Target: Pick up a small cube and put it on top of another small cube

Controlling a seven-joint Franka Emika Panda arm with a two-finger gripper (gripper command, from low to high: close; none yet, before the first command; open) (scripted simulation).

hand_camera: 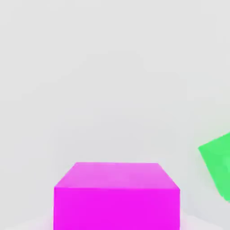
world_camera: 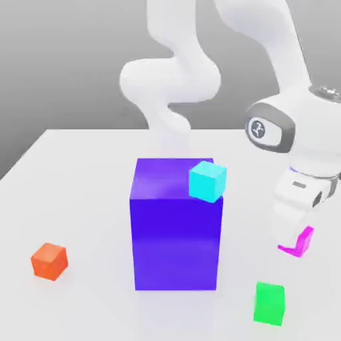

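4 small cubes: 1 magenta, 1 green, 1 cyan, 1 orange; 1 big blue block.

Small bright magenta cube, plain and glossy, far smaller than the blue-violet block. Sits at the exterior view's right, partly hidden behind the white gripper that is clamped shut on it, tilted rather than square to the white table. Appears raised slightly off the surface (contact underneath hard to judge). Near the green cube, which lies just below it in that view. Seen from the hand view, magenta cube shows a flat upper face and one front face
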